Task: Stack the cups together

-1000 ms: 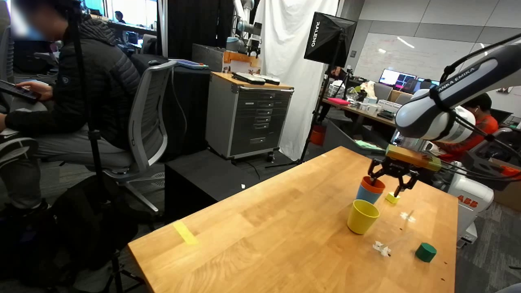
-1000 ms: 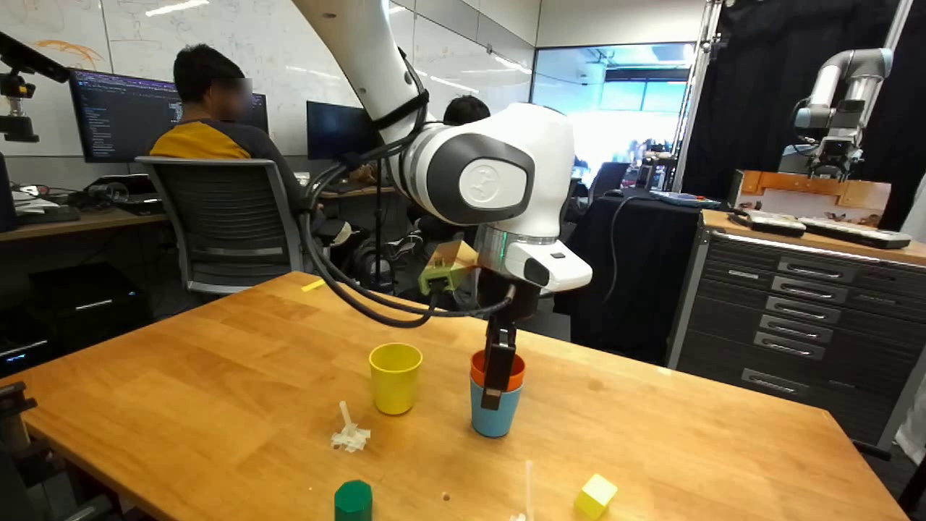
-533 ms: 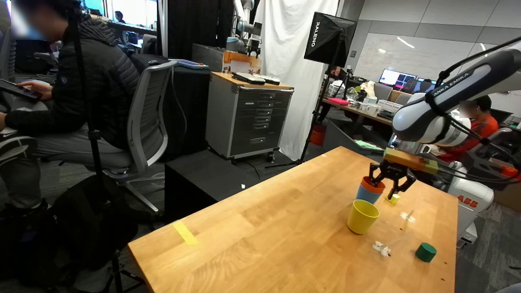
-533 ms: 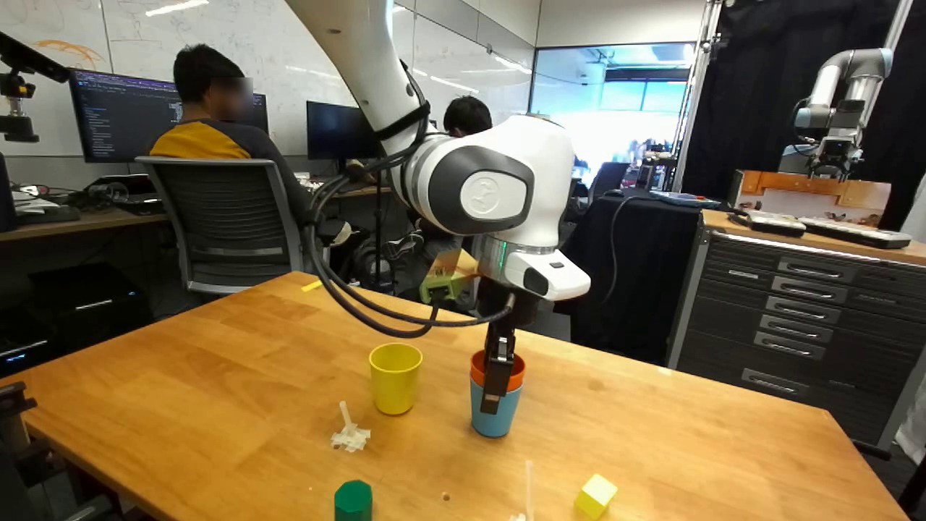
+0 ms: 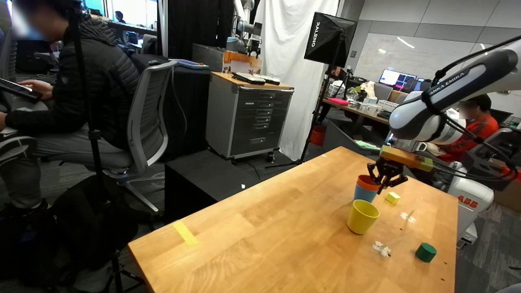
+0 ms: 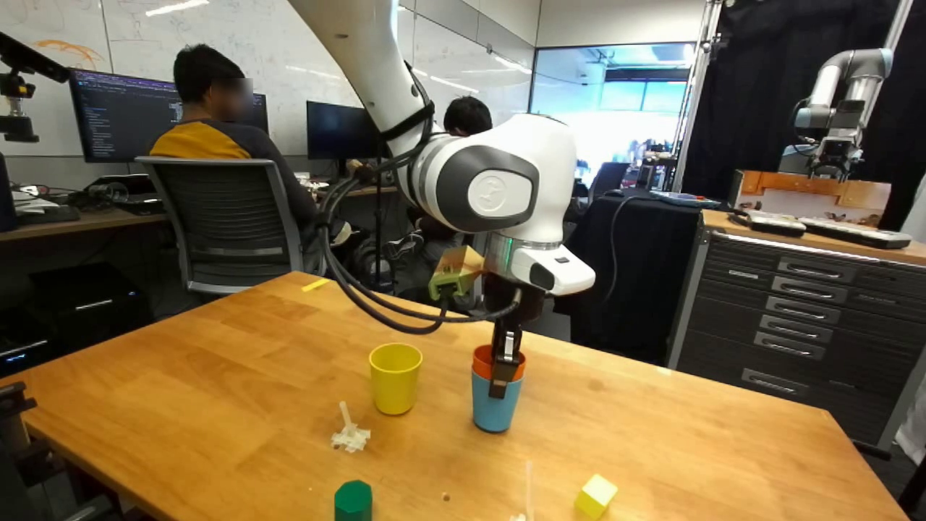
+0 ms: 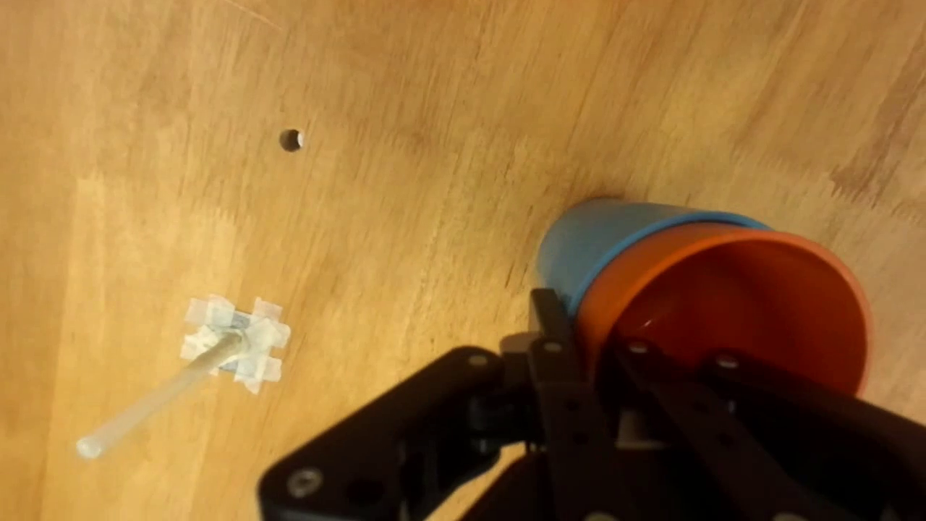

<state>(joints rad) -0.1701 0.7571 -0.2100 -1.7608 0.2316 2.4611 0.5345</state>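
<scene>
The orange-red cup sits nested inside the blue cup, its rim showing above the blue one. My gripper is shut on the walls of both cups: one finger is inside the orange-red cup, its tip hidden there, and the other presses outside against the blue cup. Whether the pair touches the table I cannot tell. The larger yellow cup stands upright and apart, in front of the pair in an exterior view; it lies left of them in an exterior view and outside the wrist view.
A yellow cube and a dark green block lie on the wooden table. A thin clear peg rises from white tape near the yellow cup. Another taped peg stands nearer that camera.
The jaws have come together on the walls of the nested cups. The pair has shifted slightly, leftward in an exterior view, with the gripper. The yellow cup has stayed put.
</scene>
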